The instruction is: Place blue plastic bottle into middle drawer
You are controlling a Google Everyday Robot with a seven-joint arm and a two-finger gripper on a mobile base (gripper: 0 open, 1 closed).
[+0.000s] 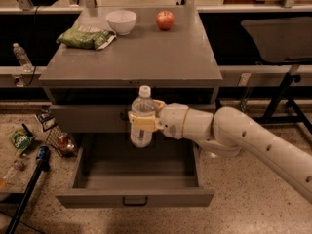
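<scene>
The blue plastic bottle, clear with a white cap, stands upright in my gripper, whose cream fingers are shut around its middle. I hold it in front of the cabinet, above the back of the open middle drawer. The drawer is pulled out toward the camera and its inside looks bare. My white arm reaches in from the right. The closed drawer front above is partly hidden by the bottle.
On the cabinet top are a white bowl, an apple and a green bag. A small bottle stands at left. Litter and a blue-handled pole lie on the floor at left. A dark stand is at right.
</scene>
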